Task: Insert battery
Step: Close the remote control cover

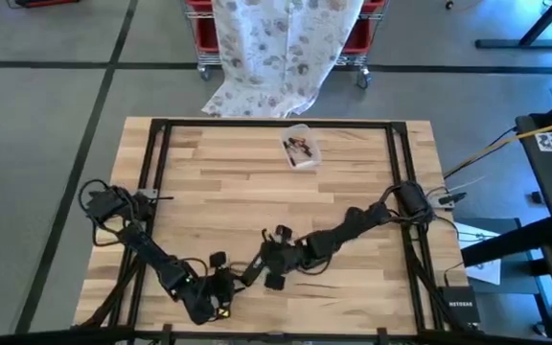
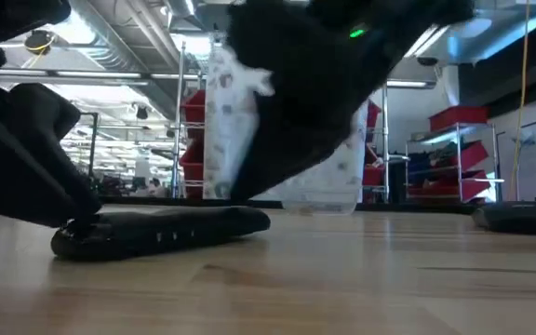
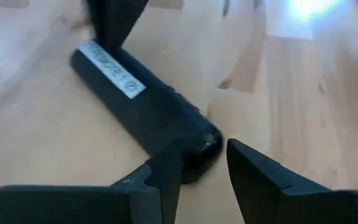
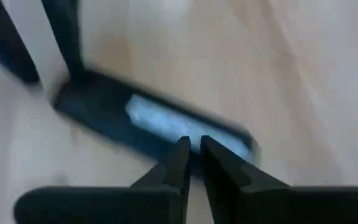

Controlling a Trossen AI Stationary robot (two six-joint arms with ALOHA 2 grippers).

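Now, remote: one black remote (image 3: 145, 102) lying flat near the table's (image 1: 353, 163) near edge.
Left gripper (image 3: 202, 171): low, fingers spread about the remote's end.
Right gripper (image 4: 193, 158): low at the remote's other end, fingers nearly together.
Tub: one clear tub (image 1: 300, 147), far side.

A dark, flat remote (image 2: 161, 230) is lying on the wooden table (image 2: 342, 279); a black arm (image 2: 26, 158) is pressing at its near end; another dark arm (image 2: 314, 84) is looming overhead; red bins (image 2: 459, 119) are sitting on shelves behind.
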